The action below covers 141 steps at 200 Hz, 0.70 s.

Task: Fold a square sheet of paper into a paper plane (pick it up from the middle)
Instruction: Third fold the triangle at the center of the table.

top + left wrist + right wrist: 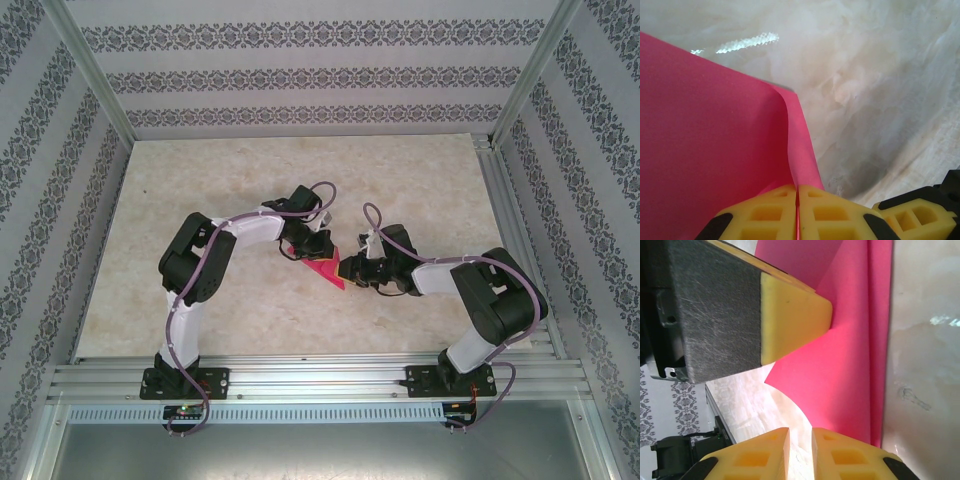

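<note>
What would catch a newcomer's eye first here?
The bright pink paper in the middle of the table. The left jaws are clamped shut on its edge beside a curling fold; the right jaws, slightly apart, sit at its other side.

Square sheet of paper [325,268]: magenta-pink, folded double, one edge curling, at table [420,190] middle.
</note>
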### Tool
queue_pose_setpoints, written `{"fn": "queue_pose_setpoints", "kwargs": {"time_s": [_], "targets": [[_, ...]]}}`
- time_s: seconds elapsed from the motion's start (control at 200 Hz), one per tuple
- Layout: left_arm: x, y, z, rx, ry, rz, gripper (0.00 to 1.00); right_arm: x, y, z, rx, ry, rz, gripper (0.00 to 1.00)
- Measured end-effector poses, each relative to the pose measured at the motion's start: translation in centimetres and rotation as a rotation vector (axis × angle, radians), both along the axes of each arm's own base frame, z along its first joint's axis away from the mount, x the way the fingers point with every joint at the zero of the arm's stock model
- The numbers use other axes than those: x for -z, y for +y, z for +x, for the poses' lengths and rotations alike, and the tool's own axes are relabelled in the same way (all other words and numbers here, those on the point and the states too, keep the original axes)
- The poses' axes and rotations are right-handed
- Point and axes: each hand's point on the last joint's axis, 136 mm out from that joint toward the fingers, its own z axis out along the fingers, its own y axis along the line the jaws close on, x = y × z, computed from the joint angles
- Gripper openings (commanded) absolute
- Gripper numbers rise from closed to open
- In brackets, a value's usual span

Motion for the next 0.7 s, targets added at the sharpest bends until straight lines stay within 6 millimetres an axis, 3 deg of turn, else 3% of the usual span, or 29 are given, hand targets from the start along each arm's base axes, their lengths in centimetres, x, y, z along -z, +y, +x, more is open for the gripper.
{"fn": "queue_pose_setpoints", "kwargs": {"time_s": [0.704], "targets": [[1.2, -0.2, 1.1, 0.056, -0.015, 0.008, 0.14, 1.0, -0.4, -0.1, -0.001, 0.038, -0.049, 0.20]]}}
